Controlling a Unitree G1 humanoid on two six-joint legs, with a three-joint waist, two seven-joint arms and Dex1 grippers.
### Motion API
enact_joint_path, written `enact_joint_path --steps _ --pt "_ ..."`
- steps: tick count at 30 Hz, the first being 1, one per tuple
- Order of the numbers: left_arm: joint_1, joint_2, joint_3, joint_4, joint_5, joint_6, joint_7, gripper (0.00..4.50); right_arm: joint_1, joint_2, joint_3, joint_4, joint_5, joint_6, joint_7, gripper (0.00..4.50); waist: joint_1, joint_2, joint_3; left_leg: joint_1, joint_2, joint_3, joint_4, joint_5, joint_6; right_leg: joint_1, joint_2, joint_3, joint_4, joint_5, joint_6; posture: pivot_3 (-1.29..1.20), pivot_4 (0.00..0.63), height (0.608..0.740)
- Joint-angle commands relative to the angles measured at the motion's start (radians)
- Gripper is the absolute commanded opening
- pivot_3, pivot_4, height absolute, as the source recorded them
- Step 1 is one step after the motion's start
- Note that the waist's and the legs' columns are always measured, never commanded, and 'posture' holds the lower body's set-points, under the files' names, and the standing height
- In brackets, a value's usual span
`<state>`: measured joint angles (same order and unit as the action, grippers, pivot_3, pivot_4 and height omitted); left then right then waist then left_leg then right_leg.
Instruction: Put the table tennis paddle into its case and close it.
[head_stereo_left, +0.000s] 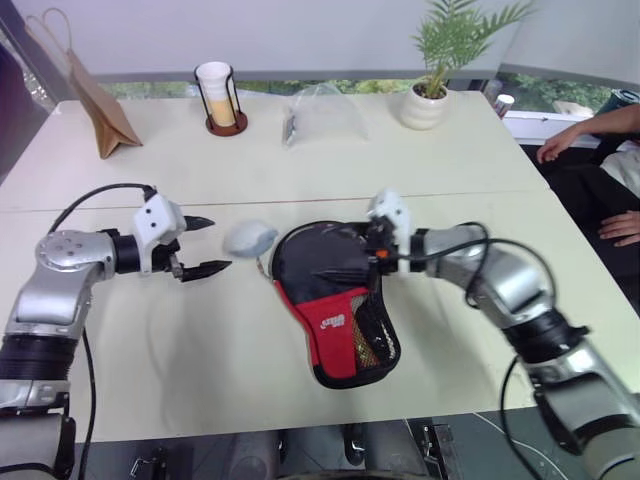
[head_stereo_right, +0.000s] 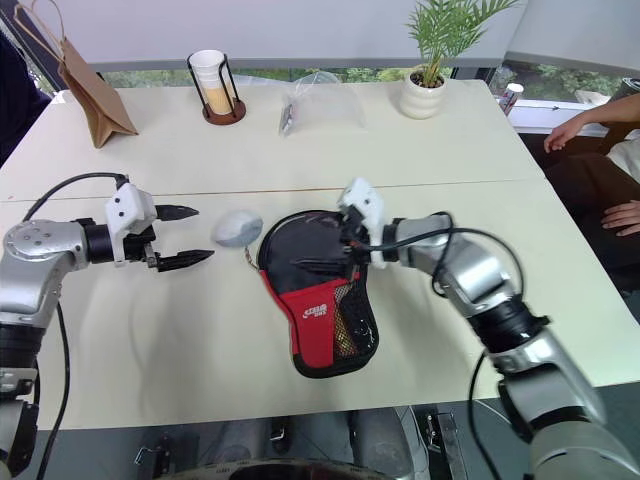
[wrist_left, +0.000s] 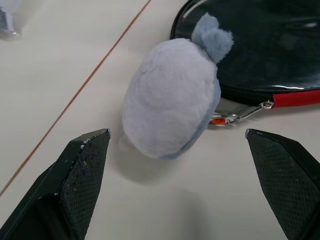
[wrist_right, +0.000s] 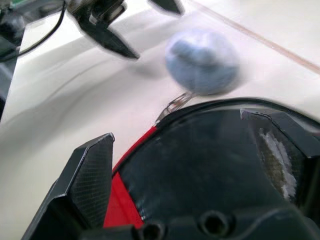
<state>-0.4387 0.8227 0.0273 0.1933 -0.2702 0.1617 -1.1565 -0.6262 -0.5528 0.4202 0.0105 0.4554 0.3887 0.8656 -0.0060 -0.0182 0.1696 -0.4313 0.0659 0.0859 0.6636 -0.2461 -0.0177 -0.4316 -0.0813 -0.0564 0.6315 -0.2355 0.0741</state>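
- The case (head_stereo_right: 318, 290) lies flat on the table (head_stereo_right: 200, 330), red panel and mesh up, its narrow end toward me; I use it as my landmark.
- I judge the paddle to be inside it: a glossy black round face fills the case's wide end, though I cannot make out the handle through the mesh.
- My left gripper (head_stereo_right: 176, 237) hovers just left of the case, fingers spread wide and pinching nothing.
- Between it and the case sits a fluffy grey-blue pompom (wrist_left: 170, 97), clipped to the zip pull (wrist_left: 240, 116) at the case's left rim.
- My right gripper (head_stereo_left: 378, 238) is over the case's wide end, fingers also spread, holding nothing.
- Whether the zip is closed I cannot tell; the seam near the pull looks partly open.
- Risk: if I grab the pompom and pull without my right gripper pinning the case, the whole case could slide across the table instead of zipping.
- Risk: the soft pompom may squash and slip from my fingers, or the small clip may twist and jam the slider.
- Risk: pressing the right gripper down too hard on the rubber face could push the paddle against the seam and block the zip.
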Motion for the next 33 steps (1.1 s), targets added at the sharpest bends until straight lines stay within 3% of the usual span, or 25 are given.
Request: enact_joint_path --steps 1,11,25,26,28,33 --pt "-0.033 -0.003 0.003 0.015 0.012 -0.036 -0.003 4.5 0.012 0.03 -0.019 0.047 -0.074 -0.082 0.036 4.43 -0.003 0.0 0.0 0.0 0.0 0.0 0.0 0.0 0.0 0.0 0.0 0.0 0.0 0.0 0.0 0.0 0.15 0.74" --pt "-0.135 -0.086 -0.063 0.176 0.081 -0.138 -0.01 4.5 0.086 0.092 0.043 0.218 -0.285 -0.22 0.097 4.43 -0.008 0.0 0.0 0.005 0.0 0.0 0.0 0.0 0.0 0.003 0.001 0.0 0.002 0.001 0.001 0.0 0.15 0.74" --pt "-0.283 -0.189 -0.141 0.463 0.229 -0.356 0.038 4.5 0.086 0.134 0.013 0.301 -0.367 -0.266 0.119 4.43 -0.008 0.0 -0.002 0.009 0.001 0.0 0.0 0.0 0.0 0.006 0.001 0.0 0.004 0.001 0.001 0.0 0.15 0.74" --pt "-0.293 -0.197 -0.138 0.477 0.227 -0.354 0.039 3.92 0.087 0.134 0.011 0.3 -0.368 -0.266 0.118 4.5 -0.007 0.0 -0.002 0.009 0.001 0.0 0.0 0.0 0.0 0.006 0.001 0.0 0.004 0.001 0.001 0.0 0.15 0.74" --pt "-0.311 -0.207 -0.136 0.502 0.23 -0.356 0.038 3.2 0.09 0.134 0.008 0.296 -0.371 -0.265 0.118 4.5 -0.007 0.0 -0.002 0.009 0.001 0.0 0.0 0.0 0.0 0.006 0.001 0.0 0.004 0.001 0.001 0.0 0.15 0.74" --pt "-0.367 -0.229 -0.141 0.574 0.244 -0.368 0.033 0.63 0.098 0.137 0.005 0.288 -0.378 -0.256 0.115 4.5 -0.007 0.0 -0.002 0.01 0.001 0.0 0.0 0.0 0.0 0.006 0.001 0.0 0.004 0.001 0.001 0.0 0.15 0.74"
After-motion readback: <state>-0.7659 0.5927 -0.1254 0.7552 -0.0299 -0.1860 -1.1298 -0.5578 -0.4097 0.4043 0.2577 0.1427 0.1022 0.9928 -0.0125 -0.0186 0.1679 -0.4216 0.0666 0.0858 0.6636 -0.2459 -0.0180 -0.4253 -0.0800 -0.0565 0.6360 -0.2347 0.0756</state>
